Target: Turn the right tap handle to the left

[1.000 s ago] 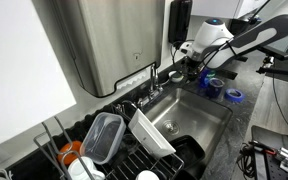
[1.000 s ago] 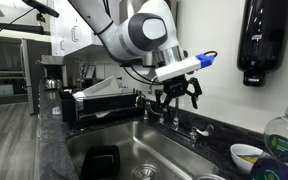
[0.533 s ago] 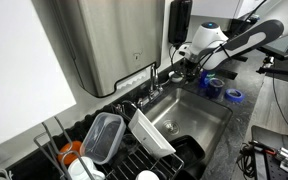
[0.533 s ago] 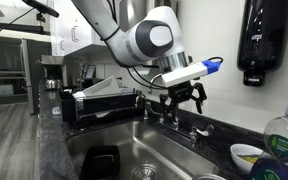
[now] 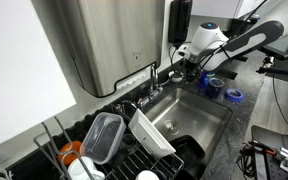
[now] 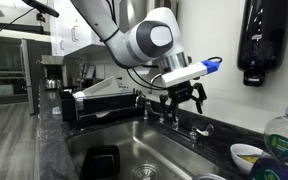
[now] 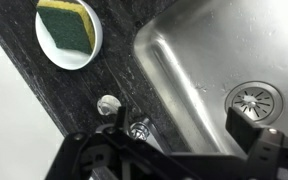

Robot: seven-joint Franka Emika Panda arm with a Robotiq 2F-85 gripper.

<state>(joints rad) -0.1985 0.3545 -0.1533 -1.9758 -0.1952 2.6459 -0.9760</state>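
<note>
From where I stood, the gripper (image 6: 185, 104) hung with its fingers spread wide and nothing held between them, poised over the back edge of the sink (image 7: 204, 50). The right tap handle (image 6: 193, 130) sat just below and a little towards the near end of the counter. It was a small chrome lever on a stubby base, apart from the fingertips with clear air between them.

In the wrist view the handle showed as a shiny cap on the dark speckled counter, between the basin's rim and the white dish holding a sponge (image 7: 69, 28). The two dark fingers framed the lower part of that view. I could not tell from there whether they were squarely centred over it.

To my mind the step in hand was the approach, not yet the grasp. Doing it well would mean lining up over the handle first and then dropping straight down, so one finger passed each side. Chrome is slick, so the fingers should close firmly and low on the lever. The wrist should turn about the handle's own axis — any sideways drag would likely slip the pads off.
</note>
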